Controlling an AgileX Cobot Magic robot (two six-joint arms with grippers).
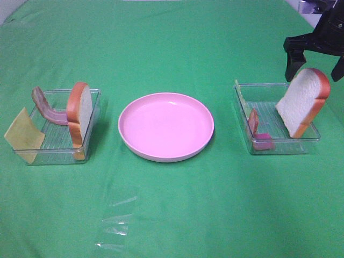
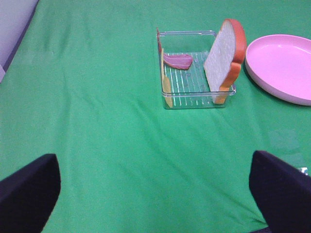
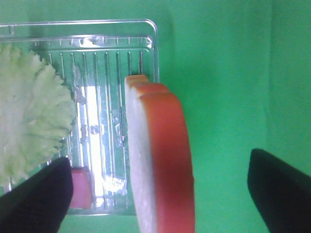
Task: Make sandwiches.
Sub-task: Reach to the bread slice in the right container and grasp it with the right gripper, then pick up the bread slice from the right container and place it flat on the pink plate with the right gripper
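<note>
One bread slice [image 1: 302, 102], right hand [image 1: 314, 75] overhead — spread wide

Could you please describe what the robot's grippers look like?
The left gripper shows two broad, rounded, plain black fingers. The right gripper has a chunky black body ending in two angular black fingers. No markings show on either.

One pink plate [image 1: 161, 156]; flanking it, two clear trays [image 1: 54, 157] [image 1: 279, 148], two bread slices [image 1: 80, 114] [image 1: 302, 102], one cheese square [image 1: 24, 134], one lettuce leaf [image 3: 29, 111], at least two bacon strips [image 1: 45, 107] [image 1: 253, 122].

Pink piece [image 3: 81, 187], partly hidden, is perhaps bacon.
</note>
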